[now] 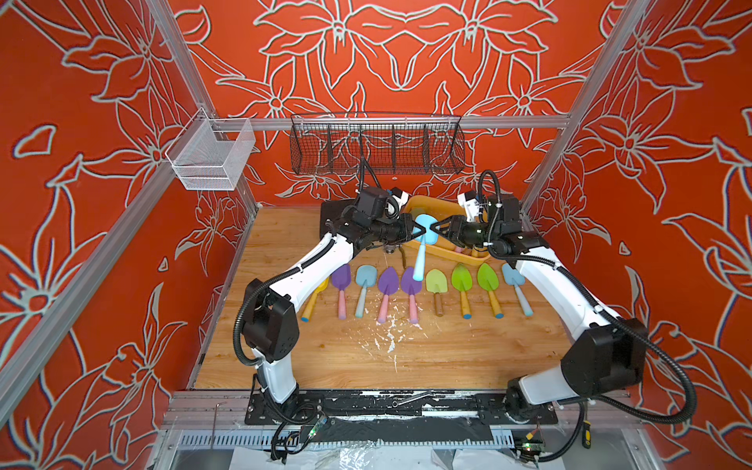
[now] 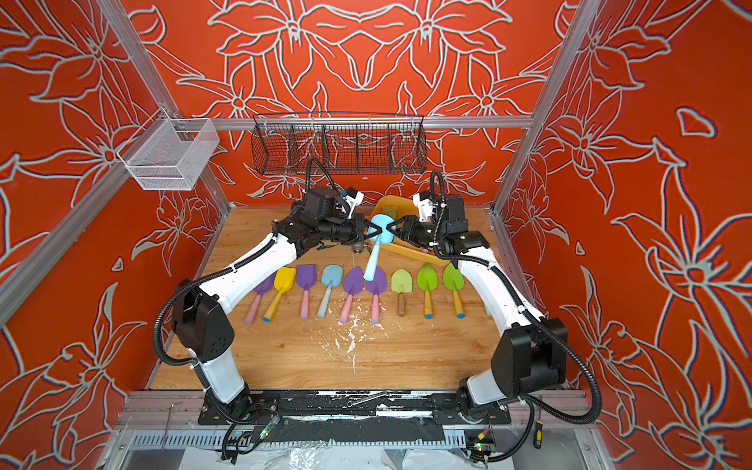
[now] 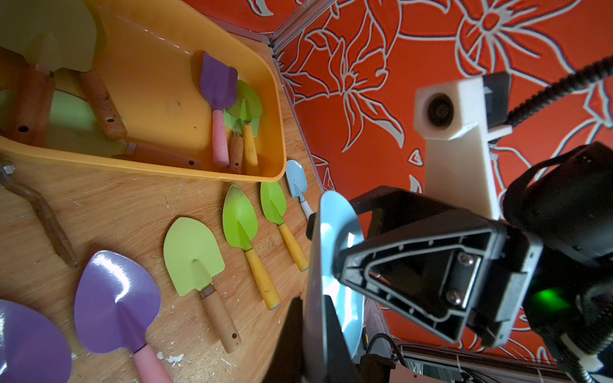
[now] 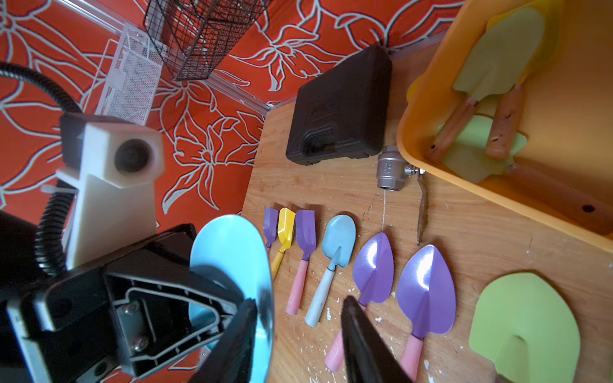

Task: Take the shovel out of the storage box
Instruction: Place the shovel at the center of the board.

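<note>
A light-blue shovel [image 1: 424, 228] [image 2: 381, 227] hangs in the air over the near edge of the yellow-orange storage box [image 1: 443, 255] [image 2: 407, 253], handle pointing down toward the table. My left gripper [image 1: 418, 231] [image 3: 313, 348] is shut on the edge of its blade [image 3: 336, 232]. My right gripper [image 1: 434, 230] [image 4: 298, 345] faces it from the opposite side and is open. One of its fingers [image 4: 238, 341] lies against the blade [image 4: 229, 245] and the other finger [image 4: 365, 345] stands well off. The storage box [image 3: 199, 172] [image 4: 411, 139] still holds several shovels.
A row of several purple, blue, green and yellow shovels [image 1: 388, 285] lies on the wooden table in front of the box. A black tool case [image 4: 338, 109] and a steel valve [image 4: 391, 172] sit left of the box. Wire baskets [image 1: 376, 142] [image 1: 211, 156] hang on the frame.
</note>
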Tool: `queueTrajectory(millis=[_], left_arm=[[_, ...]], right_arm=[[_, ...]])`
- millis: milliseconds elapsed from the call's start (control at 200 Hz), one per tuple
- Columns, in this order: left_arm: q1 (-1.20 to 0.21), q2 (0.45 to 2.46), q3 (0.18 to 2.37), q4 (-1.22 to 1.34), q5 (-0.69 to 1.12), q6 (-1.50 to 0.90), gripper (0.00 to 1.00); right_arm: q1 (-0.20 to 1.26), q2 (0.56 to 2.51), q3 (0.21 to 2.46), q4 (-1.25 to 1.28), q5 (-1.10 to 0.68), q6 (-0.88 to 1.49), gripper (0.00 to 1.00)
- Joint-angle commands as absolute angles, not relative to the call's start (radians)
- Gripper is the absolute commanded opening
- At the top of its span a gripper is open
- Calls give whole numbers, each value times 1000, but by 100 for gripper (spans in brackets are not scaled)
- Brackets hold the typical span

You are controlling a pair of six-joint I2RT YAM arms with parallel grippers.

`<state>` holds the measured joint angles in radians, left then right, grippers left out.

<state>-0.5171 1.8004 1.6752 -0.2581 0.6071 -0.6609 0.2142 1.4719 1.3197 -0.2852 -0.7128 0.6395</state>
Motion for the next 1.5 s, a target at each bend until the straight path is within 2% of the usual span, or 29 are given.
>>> queueTrajectory(millis=[0, 130, 235, 295, 360, 405, 495, 620, 781, 971, 1116, 1261, 1356, 1496], left_arm=[[-514, 1797, 1694, -242, 640, -654, 0], [-514, 1813, 1702, -241, 650, -659, 0], [-511, 1819, 1713, -259, 634, -649, 0], [-501, 1816, 1716, -266, 628, -652, 20], [-488, 1808, 1725, -297, 609, -660, 52], [-479, 1794, 1731, -335, 576, -660, 65], [-480, 1733, 1744, -454, 448, -622, 78], [-534, 1611, 1704, -581, 253, -537, 86], [-678, 1530, 1637, -694, 98, -466, 87], [-766, 1584, 1677, -813, 68, -445, 84], [-785, 1693, 1780, -943, 33, -396, 79], [-791, 1731, 1777, -922, 84, -370, 75], [-793, 1766, 1779, -938, 69, -355, 68], [-793, 1774, 1786, -930, 32, -340, 47]], right_arm=[[223, 1486, 1302, -222, -758, 649, 26], [229, 1487, 1299, -201, -786, 668, 0], [230, 1476, 1306, -230, -778, 669, 0], [229, 1467, 1311, -245, -769, 677, 0], [230, 1457, 1325, -289, -730, 684, 0], [230, 1449, 1335, -326, -684, 689, 0], [230, 1434, 1357, -441, -530, 694, 0], [230, 1416, 1329, -445, -427, 765, 0], [256, 1417, 1324, -459, -330, 811, 0], [281, 1455, 1361, -498, -306, 806, 0], [299, 1463, 1373, -501, -300, 803, 0], [313, 1463, 1378, -514, -288, 798, 0], [319, 1457, 1374, -516, -282, 802, 0], [329, 1454, 1373, -529, -275, 802, 0]])
